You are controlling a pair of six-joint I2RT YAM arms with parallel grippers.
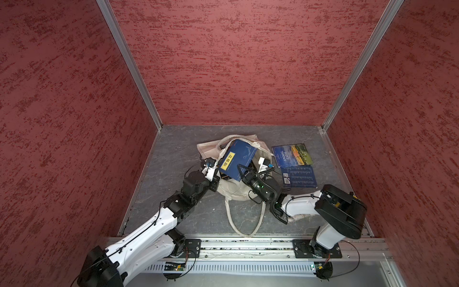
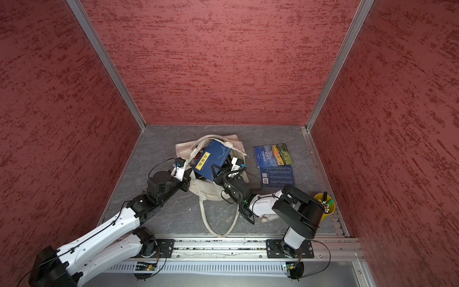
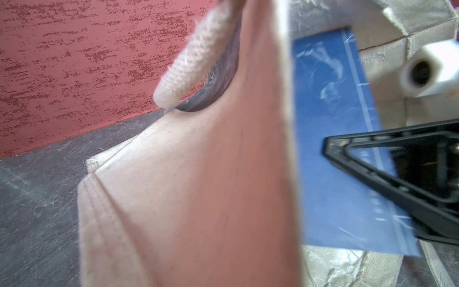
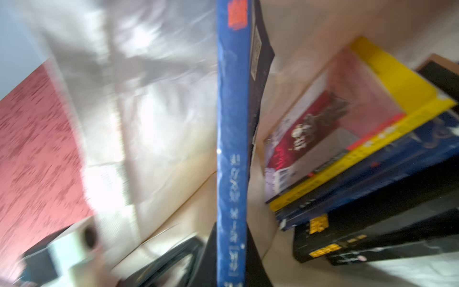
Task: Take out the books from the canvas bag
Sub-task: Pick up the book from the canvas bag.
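Clamping a dark blue book [image 4: 232,149] edge-on, the right pincer [image 1: 244,172] holds it tilted over the canvas bag [image 1: 234,191]. Only the right wrist view shows more books [image 4: 360,179] stacked inside the bag, just beside this pincer. Opposite, the left pincer [image 1: 215,177] is pressed shut on the bag's rim. Only the top views show Animal Farm [image 1: 291,155] and another blue book [image 1: 299,177] lying outside the bag, beyond the right pincer.
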